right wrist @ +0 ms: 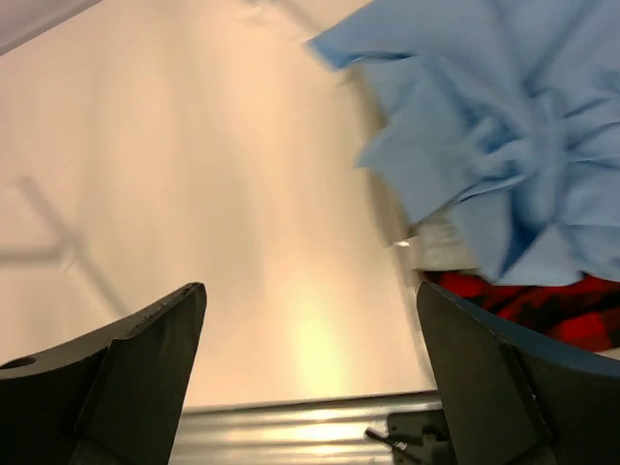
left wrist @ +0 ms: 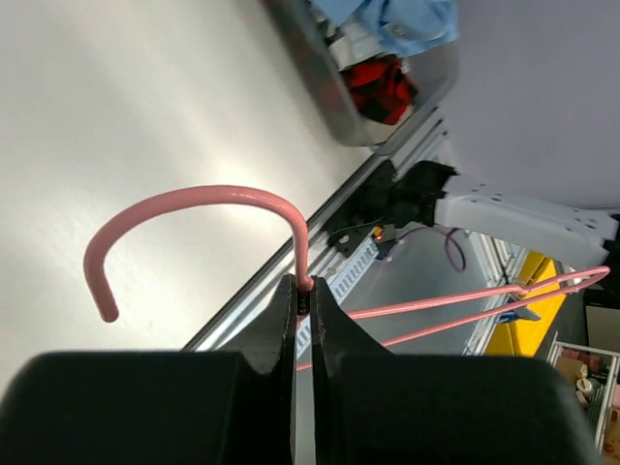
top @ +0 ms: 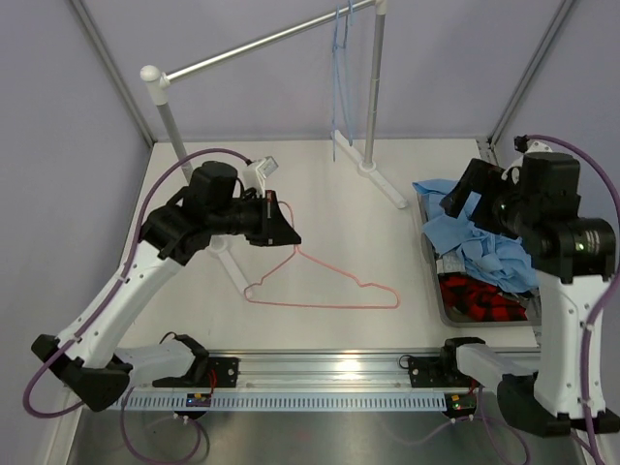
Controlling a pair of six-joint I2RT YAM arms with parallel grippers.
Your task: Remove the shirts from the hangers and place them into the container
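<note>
White tabletop (top: pixel 320 194) below: left gripper (left wrist: pixel 302 291) pinches the bare pink hanger (left wrist: pixel 223 194) under its hook, frame pointing rightward; right gripper (right wrist: pixel 310 291) gapes empty near the blue shirt (right wrist: pixel 504 145).

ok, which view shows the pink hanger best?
Top external: the whole pink hanger shows in outline. Left wrist gives only hook and part of the frame, clamped in the left gripper. Right wrist: none of it.

Far and right walls of the container (top: pixel 436 286) concealed by the right arm (top: pixel 557 218) and the light blue shirt (top: pixel 477 240). The red-and-black plaid shirt (top: pixel 481 298) lies mostly buried beneath it. The checked shirt (top: pixel 450 263) shows as a pale sliver, pattern unreadable. The light blue hangers (top: pixel 340 73) overlap, too thin to count. Neck of the pink hanger (left wrist: pixel 194 199) is hidden inside the left gripper (left wrist: pixel 302 291).
</note>
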